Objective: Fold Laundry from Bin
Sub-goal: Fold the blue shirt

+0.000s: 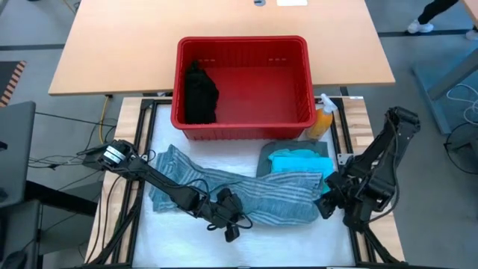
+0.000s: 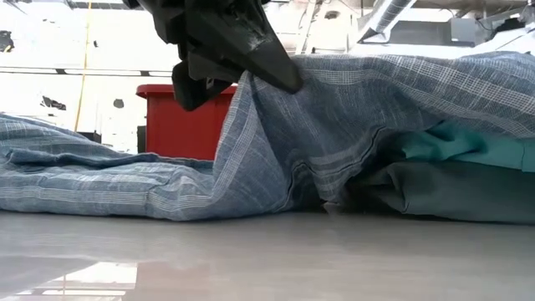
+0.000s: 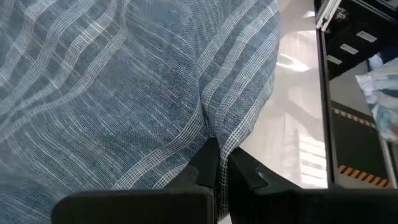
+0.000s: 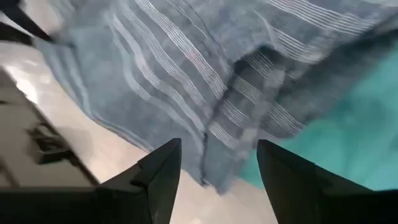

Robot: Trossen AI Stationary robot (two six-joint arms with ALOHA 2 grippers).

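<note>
Striped cloth (image 1: 246,196) is pinched in your left end effector (image 1: 224,211), draped across the counter (image 1: 187,239); your right end effector (image 1: 327,203) gapes empty beside its other end.

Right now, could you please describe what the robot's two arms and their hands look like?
Both arms are dark, near-black, built of jointed segments with thin black cables running along them. The left arm has a silvery collar near its base. Each hand, left hand and right hand, ends in two matte black, wedge-shaped fingers tapering to points. No markings are visible.
</note>
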